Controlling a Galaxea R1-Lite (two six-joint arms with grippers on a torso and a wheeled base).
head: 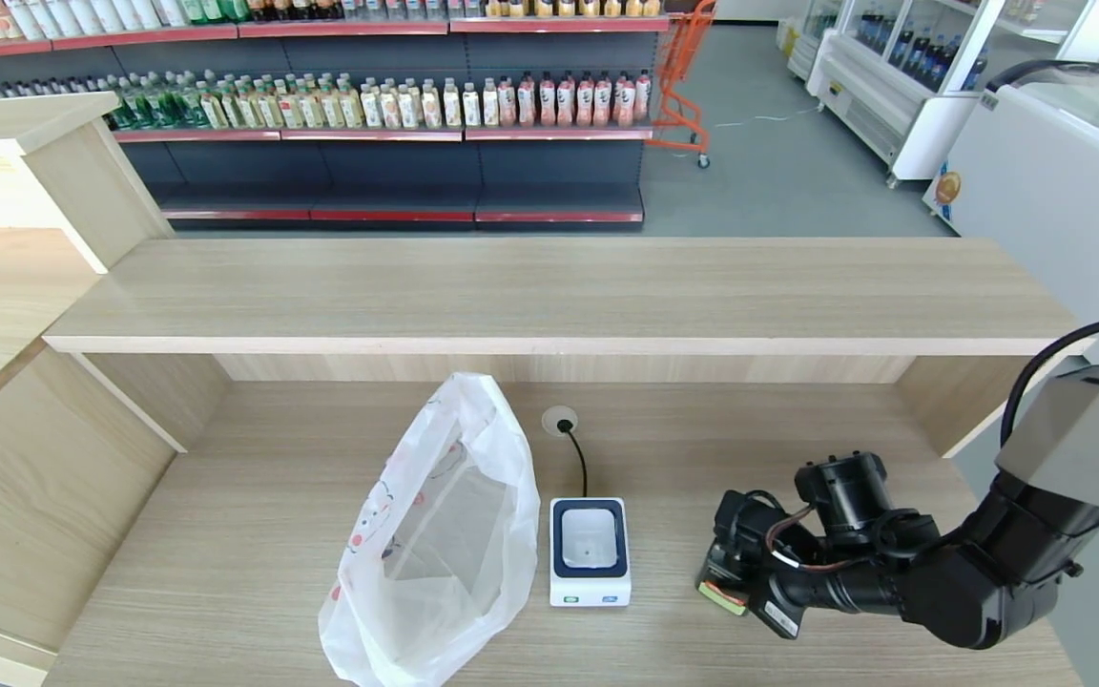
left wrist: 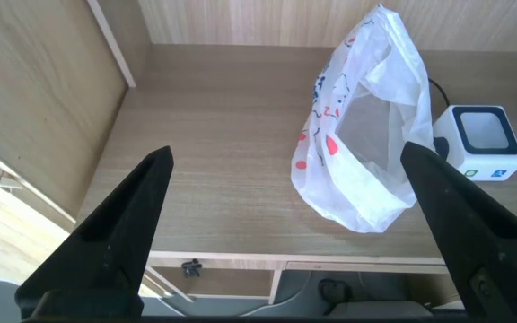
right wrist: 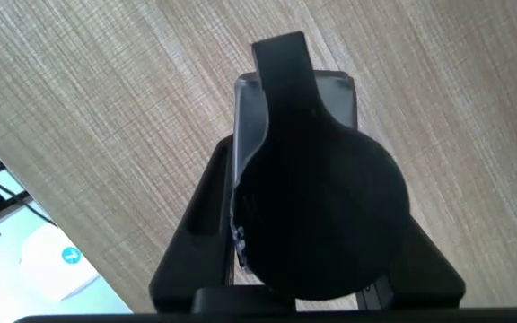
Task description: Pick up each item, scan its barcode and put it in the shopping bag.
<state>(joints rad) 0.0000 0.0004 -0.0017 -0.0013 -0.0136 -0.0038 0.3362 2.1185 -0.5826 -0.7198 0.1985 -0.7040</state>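
A white plastic shopping bag (head: 435,534) (left wrist: 366,135) stands open on the lower desk, left of the centre. Just right of it sits a white barcode scanner (head: 588,551) (left wrist: 483,139) with a blue-framed window. My right gripper (head: 726,582) (right wrist: 276,99) is down at the desk right of the scanner, shut on a small item (head: 719,593) with a green and orange edge. In the right wrist view the item (right wrist: 339,94) appears grey, mostly hidden by a black round part with a tab. My left gripper (left wrist: 285,233) hangs open above the desk's left front, holding nothing.
A raised counter ledge (head: 559,291) runs along the back of the desk. A wooden side panel (head: 34,496) closes the left. The scanner's cable (head: 576,458) runs to a grommet behind it. Bottle shelves (head: 378,105) and a freezer (head: 1055,181) stand beyond.
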